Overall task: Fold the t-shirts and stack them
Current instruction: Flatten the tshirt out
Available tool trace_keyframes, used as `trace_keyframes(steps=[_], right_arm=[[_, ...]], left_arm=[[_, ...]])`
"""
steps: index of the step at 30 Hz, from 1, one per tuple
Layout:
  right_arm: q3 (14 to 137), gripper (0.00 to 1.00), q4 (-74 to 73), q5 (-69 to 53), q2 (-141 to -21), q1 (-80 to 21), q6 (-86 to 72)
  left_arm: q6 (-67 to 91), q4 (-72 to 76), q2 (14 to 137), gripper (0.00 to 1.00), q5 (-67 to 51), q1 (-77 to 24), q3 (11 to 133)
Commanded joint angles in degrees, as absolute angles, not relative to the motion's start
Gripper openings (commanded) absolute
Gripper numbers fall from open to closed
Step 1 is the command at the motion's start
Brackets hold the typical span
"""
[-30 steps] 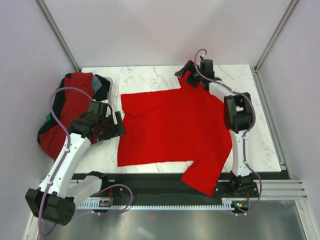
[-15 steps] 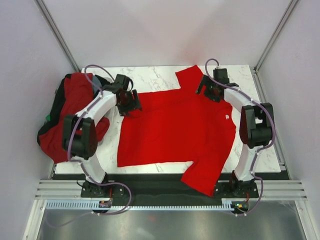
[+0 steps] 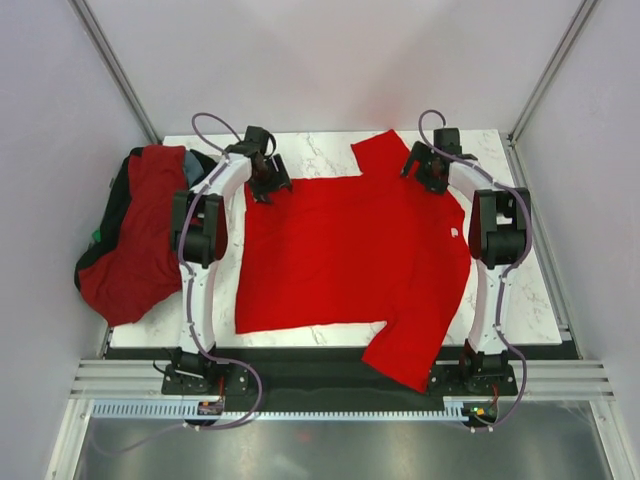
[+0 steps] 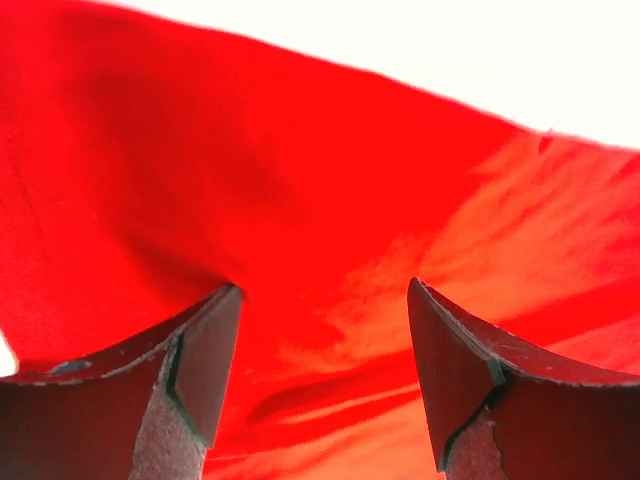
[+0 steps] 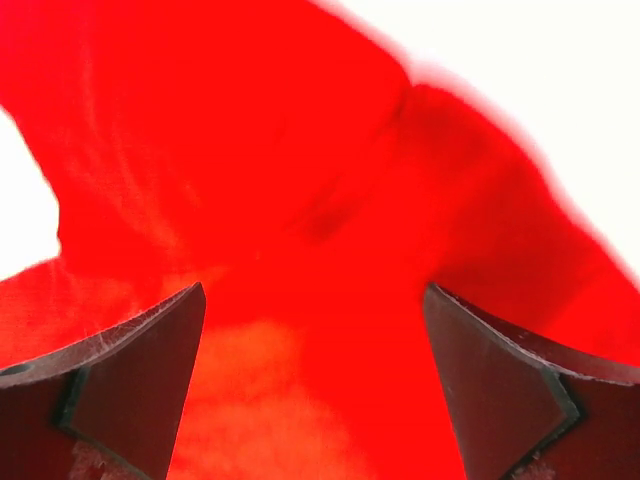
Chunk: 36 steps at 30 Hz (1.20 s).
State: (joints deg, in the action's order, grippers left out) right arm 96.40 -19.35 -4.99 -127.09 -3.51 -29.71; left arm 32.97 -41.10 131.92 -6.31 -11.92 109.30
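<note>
A bright red t-shirt (image 3: 350, 255) lies spread flat on the marble table, one sleeve hanging over the near edge, a small white label (image 3: 453, 234) at its right side. My left gripper (image 3: 264, 184) is open at the shirt's far left corner, with red cloth (image 4: 320, 250) between its spread fingers. My right gripper (image 3: 428, 170) is open at the far right shoulder, by the sleeve (image 3: 378, 150) that points away, with red cloth (image 5: 310, 330) between its fingers. A heap of dark red shirts (image 3: 135, 235) lies at the left.
The heap sits in a pale, clear bin (image 3: 113, 192) on the table's left part. White marble tabletop (image 3: 520, 280) shows to the right of the shirt and along the far edge. Grey walls close in all round.
My left arm has swung from the near left up to the shirt's far left corner. My right gripper has shifted from the far sleeve to the far right shoulder. The sleeve now lies flat.
</note>
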Motion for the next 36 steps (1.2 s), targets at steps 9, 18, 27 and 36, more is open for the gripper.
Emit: trace_keyframes(steps=[9,18,27,36], right_arm=[[121.6,0.98,-25.8,-6.2,-146.2,-3.1,-29.4],[130.3,0.98,-29.1,-7.3,-140.1,-3.1,-30.4],[105.6,0.98,-35.0,2.3,-108.6,-5.8,-28.7],[60.7,0.98,-36.9,-3.1,-71.7,-16.6,-35.7]], left_arm=[[36.4,-43.9,150.3,0.81,-11.9,-8.1,136.0],[35.0,-44.2,134.3,0.91,-15.6,-7.2,136.4],[32.5,-46.5,95.2,0.91,-7.1,-10.9,91.3],[43.6,-55.8,62.4,0.86,6.0,-26.4,56.3]])
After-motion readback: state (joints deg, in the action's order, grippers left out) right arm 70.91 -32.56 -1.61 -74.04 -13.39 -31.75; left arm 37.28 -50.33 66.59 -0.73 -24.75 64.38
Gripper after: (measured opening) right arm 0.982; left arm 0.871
